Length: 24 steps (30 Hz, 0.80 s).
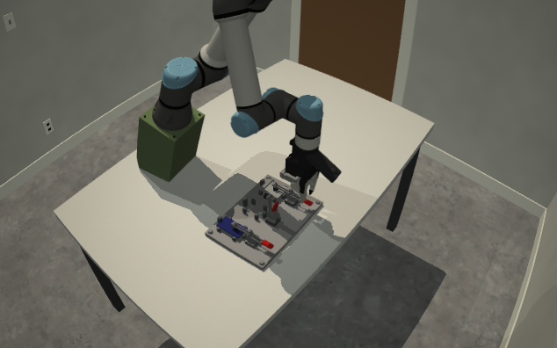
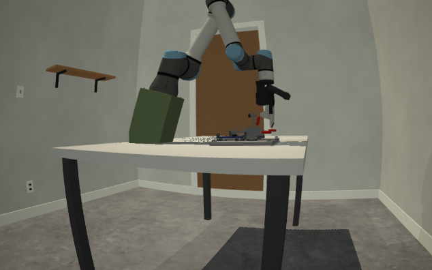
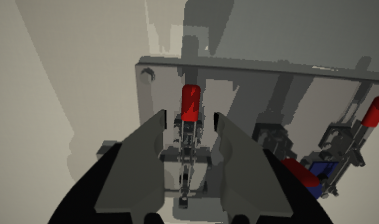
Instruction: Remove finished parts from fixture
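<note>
The fixture (image 1: 238, 249) (image 2: 242, 143) is a grey plate with three clamp stations. At its far end a pale grey part (image 1: 272, 188) (image 3: 174, 176) sits under a clamp whose red handle (image 1: 308, 202) (image 3: 191, 102) lies down. The middle station holds no part and its red handle (image 1: 275, 206) (image 3: 301, 172) stands up. The blue blank (image 1: 228, 226) (image 3: 317, 171) is clamped at the near end. A grey piece (image 1: 289, 176) (image 3: 108, 147) lies beside the fixture's far end; its slot cannot be made out. My gripper (image 1: 311, 190) (image 2: 272, 125) (image 3: 190, 112) is partly open and empty, its fingertips above and either side of the far handle.
The near clamp's red handle (image 1: 267, 243) (image 3: 375, 111) lies down. Upright pins (image 1: 245, 203) stand around the middle station. The green robot base block (image 1: 167, 151) (image 2: 153, 116) stands on the table (image 1: 145, 237) (image 2: 180, 151), left of the fixture.
</note>
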Each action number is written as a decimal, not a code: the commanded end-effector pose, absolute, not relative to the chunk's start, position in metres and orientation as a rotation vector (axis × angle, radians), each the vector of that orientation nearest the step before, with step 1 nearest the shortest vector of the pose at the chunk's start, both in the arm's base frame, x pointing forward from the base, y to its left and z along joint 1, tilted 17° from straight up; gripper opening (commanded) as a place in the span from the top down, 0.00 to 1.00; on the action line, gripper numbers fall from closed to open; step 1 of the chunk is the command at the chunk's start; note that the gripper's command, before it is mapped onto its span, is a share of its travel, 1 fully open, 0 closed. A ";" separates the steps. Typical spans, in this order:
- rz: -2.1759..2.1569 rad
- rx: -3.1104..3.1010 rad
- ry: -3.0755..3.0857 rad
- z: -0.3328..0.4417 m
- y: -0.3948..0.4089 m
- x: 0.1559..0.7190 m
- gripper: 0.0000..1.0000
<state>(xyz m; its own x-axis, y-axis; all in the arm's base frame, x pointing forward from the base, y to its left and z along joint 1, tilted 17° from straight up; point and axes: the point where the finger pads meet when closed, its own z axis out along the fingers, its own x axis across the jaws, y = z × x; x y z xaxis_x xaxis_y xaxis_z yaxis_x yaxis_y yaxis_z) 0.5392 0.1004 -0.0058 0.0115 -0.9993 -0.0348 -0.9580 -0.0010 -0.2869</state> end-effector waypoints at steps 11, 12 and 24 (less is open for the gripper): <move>-0.264 -2.056 2.042 -0.011 0.101 0.541 0.72; -0.264 -2.056 2.042 -0.013 0.101 0.542 0.72; -0.264 -2.056 2.042 -0.030 0.101 0.548 0.72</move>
<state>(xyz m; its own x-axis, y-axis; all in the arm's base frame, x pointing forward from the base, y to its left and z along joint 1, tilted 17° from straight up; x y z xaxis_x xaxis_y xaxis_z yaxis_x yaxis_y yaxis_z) 0.5453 0.1012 -0.0254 0.0114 -0.9993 -0.0348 -0.9581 -0.0010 -0.2866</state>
